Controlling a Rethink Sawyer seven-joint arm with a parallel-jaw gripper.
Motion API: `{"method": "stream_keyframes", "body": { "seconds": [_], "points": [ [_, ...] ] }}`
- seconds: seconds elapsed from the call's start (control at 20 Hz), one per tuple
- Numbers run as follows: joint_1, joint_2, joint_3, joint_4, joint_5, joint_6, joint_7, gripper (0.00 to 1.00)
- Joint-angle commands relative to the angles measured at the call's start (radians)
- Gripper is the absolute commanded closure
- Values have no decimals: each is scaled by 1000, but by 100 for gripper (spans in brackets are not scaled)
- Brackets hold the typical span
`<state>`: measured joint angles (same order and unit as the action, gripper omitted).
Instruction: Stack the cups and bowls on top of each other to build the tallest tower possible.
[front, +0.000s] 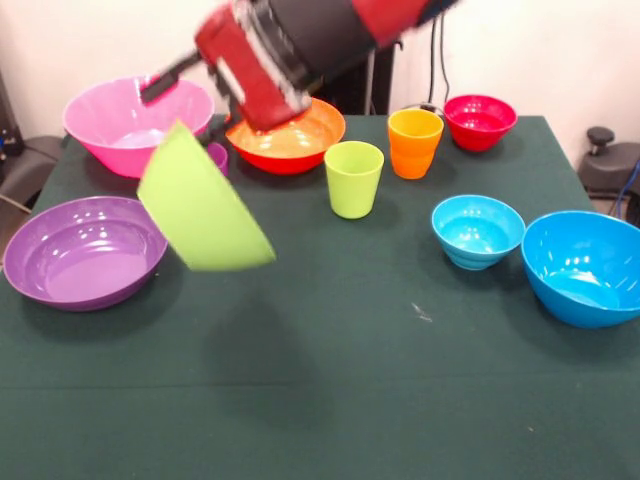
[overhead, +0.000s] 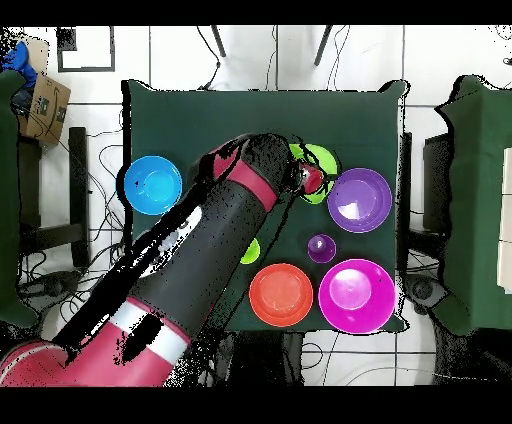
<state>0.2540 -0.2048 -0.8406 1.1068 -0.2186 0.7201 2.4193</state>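
Note:
My gripper (front: 178, 112) is shut on the rim of the lime green bowl (front: 205, 205) and holds it tilted in the air, above the table between the shallow purple bowl (front: 85, 250) and the lime green cup (front: 354, 178). In the overhead view the gripper (overhead: 305, 178) and the green bowl (overhead: 322, 160) are next to the purple bowl (overhead: 359, 200). The big pink bowl (front: 120, 125), the orange bowl (front: 300, 145), the orange cup (front: 414, 142) and the small red bowl (front: 480, 120) stand along the far side. The purple cup (front: 217, 155) is partly hidden behind the held bowl.
The small light blue bowl (front: 477, 230) and the big blue bowl (front: 585, 265) stand at the right. The dark green table (front: 330, 390) is bare at the front. In the overhead view my arm (overhead: 200, 270) covers the table's middle and most of the green cup (overhead: 251, 250).

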Motion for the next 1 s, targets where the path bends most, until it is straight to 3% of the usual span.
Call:
{"method": "stream_keyframes", "body": {
  "seconds": [0.05, 0.55, 1.0],
  "points": [
    [-34, -262, 123, 25, 10, 207, -263, 0],
    [-82, -413, 168, -27, -35, 357, -455, 0],
    [-84, -422, 181, -36, -48, 379, -455, 0]
  ]
}}
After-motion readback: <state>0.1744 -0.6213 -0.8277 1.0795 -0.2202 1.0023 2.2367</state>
